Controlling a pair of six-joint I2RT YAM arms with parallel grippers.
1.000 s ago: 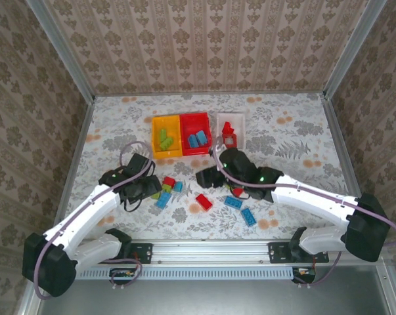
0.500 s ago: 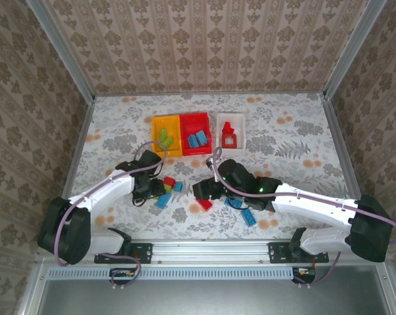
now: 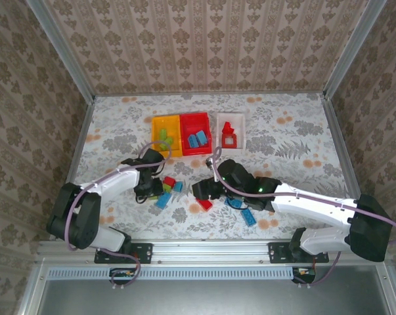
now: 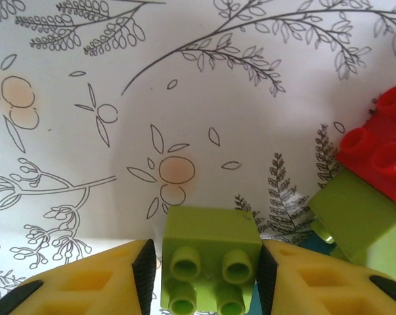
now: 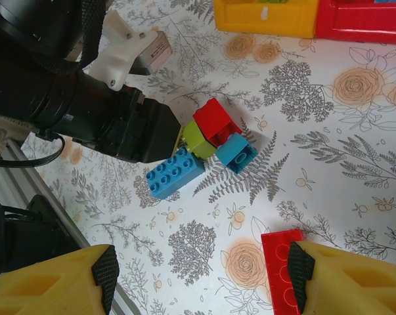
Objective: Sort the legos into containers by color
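Legos (image 3: pixel 163 200) await sorting: left fingers (image 4: pixel 86 289) stand apart astride a lime brick (image 4: pixel 211 246) on the desk (image 4: pixel 184 85), poised to clamp; right fingers (image 5: pixel 46 282) gape above a red brick (image 5: pixel 276 262), seemingly next.

No readable text, label, brand, number or sign stands on the legos (image 3: pixel 163 201), containers (image 3: pixel 195 115) or table (image 3: pixel 283 138).

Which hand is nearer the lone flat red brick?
Right. The right hand has the red brick well below its fingers; the left hand straddles a lime brick farther left.
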